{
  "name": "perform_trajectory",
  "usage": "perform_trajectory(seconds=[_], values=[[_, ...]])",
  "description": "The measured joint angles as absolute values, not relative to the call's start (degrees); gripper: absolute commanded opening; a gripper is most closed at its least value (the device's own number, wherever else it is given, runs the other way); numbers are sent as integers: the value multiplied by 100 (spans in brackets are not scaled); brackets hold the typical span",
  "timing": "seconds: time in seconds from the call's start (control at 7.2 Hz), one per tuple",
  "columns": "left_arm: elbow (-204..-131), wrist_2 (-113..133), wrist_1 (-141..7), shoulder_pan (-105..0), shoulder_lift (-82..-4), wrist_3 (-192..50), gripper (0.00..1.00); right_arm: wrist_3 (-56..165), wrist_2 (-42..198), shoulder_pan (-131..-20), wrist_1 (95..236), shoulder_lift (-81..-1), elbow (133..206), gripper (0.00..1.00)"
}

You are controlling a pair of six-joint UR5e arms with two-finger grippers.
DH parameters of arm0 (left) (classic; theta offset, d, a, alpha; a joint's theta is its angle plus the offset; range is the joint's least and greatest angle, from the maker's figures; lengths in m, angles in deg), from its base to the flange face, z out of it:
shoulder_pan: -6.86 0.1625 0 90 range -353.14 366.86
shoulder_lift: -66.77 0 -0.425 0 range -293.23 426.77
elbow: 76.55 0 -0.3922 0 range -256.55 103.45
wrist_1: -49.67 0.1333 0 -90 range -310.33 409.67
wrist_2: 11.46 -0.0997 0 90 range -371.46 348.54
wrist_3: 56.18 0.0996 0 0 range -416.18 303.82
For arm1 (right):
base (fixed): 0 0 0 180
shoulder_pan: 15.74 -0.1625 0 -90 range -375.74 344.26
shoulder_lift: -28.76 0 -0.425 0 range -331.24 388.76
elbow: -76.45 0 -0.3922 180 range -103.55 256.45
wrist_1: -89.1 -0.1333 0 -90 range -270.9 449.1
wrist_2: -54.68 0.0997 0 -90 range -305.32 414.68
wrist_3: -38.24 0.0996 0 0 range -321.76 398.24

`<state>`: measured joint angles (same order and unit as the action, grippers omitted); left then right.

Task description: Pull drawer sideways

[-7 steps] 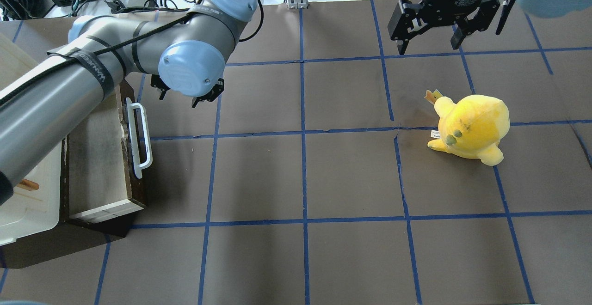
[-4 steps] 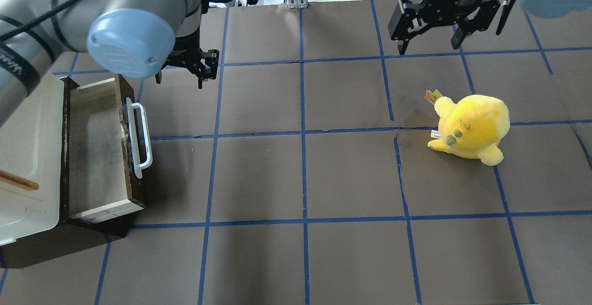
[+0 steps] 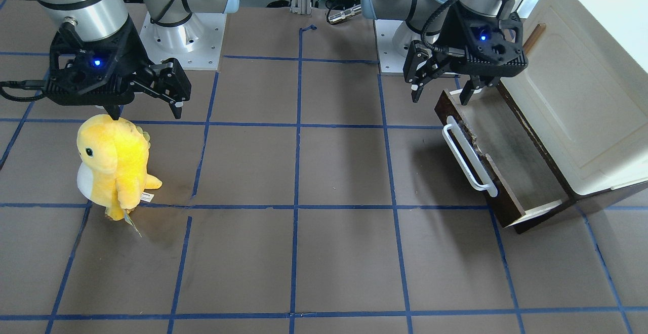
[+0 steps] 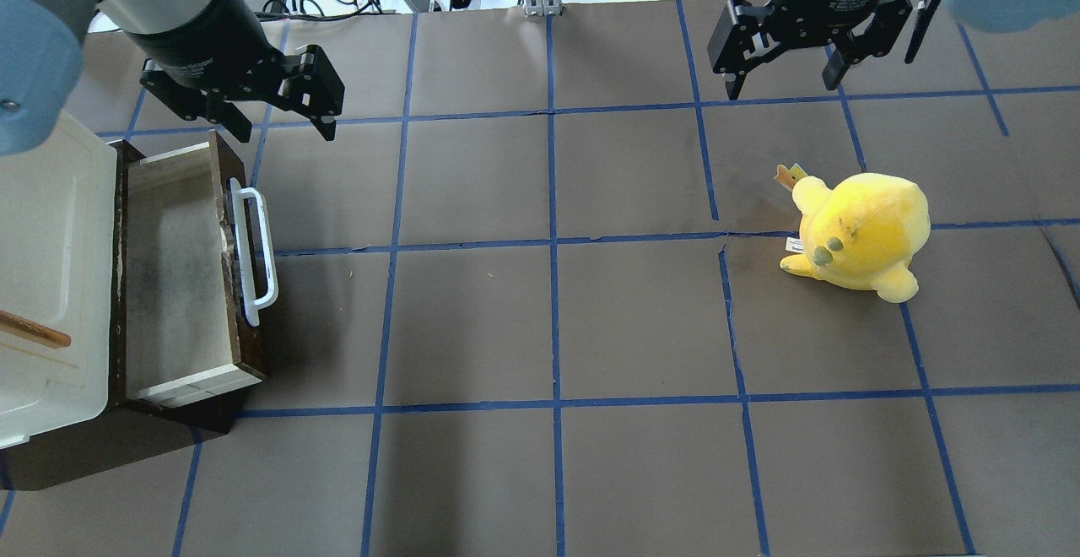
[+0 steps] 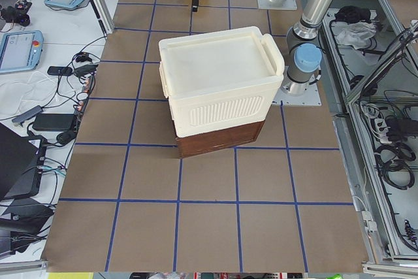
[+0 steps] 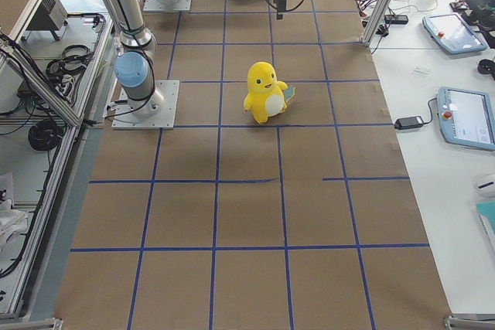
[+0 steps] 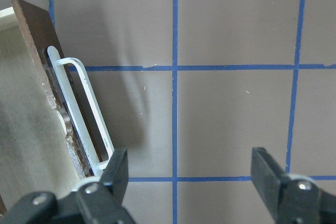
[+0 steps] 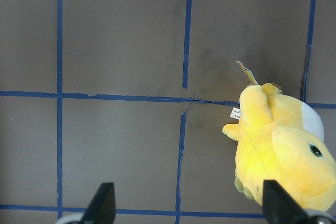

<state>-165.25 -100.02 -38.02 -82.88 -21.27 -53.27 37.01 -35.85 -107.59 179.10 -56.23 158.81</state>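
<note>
Overhead gives you the drawer (image 4: 173,270) open at 9 o'clock on the bench (image 4: 540,329), bare grey floor showing; from the left side camera the cabinet (image 5: 215,76) blocks it. Jaws apart on left gripper (image 4: 285,131) and right gripper (image 4: 780,89).

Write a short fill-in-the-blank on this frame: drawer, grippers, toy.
1. The drawer has a bar handle coloured ____.
2. The left gripper hangs clear of the handle, with its jaws ____.
3. The plush toy on the table is mostly ____.
4. The right gripper is open and holds ____.

Missing words: white; open; yellow; nothing.
</note>
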Motion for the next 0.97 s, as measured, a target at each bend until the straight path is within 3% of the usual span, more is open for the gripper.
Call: perform_trajectory(seconds=[0.97], values=[[-16548,-10124,-3829,-8031,-2085,-4936,100,3701,-3585,-10759,17910,-5623,15881,100]])
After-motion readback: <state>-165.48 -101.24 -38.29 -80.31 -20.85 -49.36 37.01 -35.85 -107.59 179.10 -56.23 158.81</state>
